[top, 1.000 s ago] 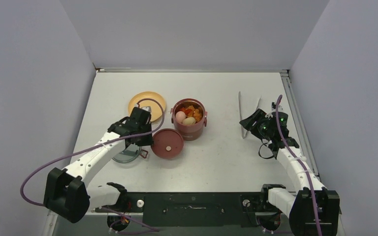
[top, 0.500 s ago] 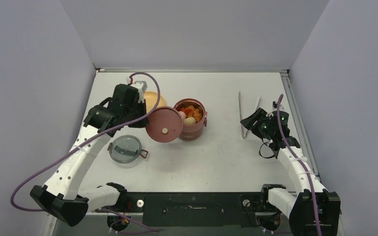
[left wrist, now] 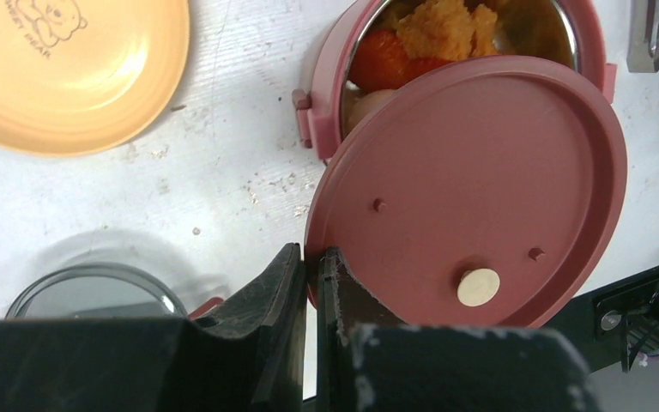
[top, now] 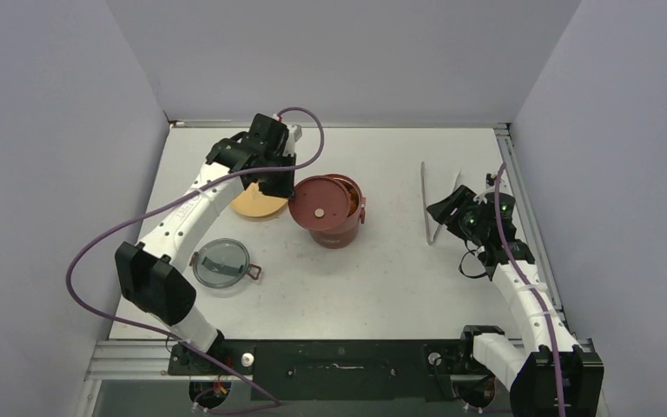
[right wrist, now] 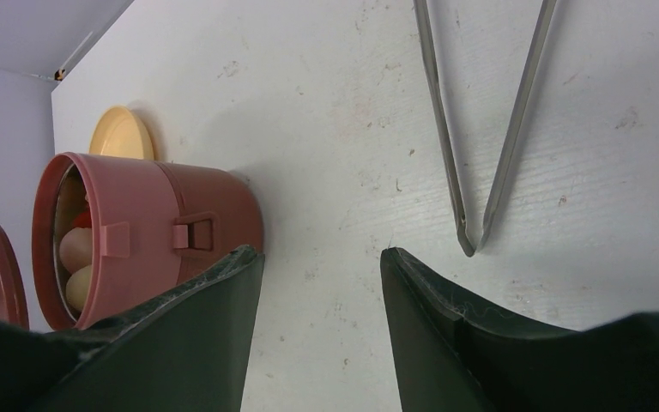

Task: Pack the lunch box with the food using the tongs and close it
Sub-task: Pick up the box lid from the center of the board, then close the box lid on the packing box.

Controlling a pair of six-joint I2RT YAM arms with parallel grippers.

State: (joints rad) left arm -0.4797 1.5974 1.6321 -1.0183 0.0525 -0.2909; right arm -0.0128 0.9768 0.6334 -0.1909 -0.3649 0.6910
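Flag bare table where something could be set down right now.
Widest: near half of the table, between grey lid and right arm. Also the strip between lunch box and tongs, and the far band behind it. Crowded: left-centre, where plate, lunch box and the left gripper with the disc lid bunch up.

The disc lid [left wrist: 472, 197] looks like smooth maroon plastic, matt with a soft sheen. The lunch box [right wrist: 137, 202] has the same plastic shell and a shiny steel inside. The tongs [right wrist: 442, 120] are dull grey metal. The yellow plate [left wrist: 69, 77] is glossy plastic. The white table [left wrist: 223, 172] is matt and scuffed. The fingers [right wrist: 446, 326] of the right tool [right wrist: 322, 257] are matt black, dusty-edged.
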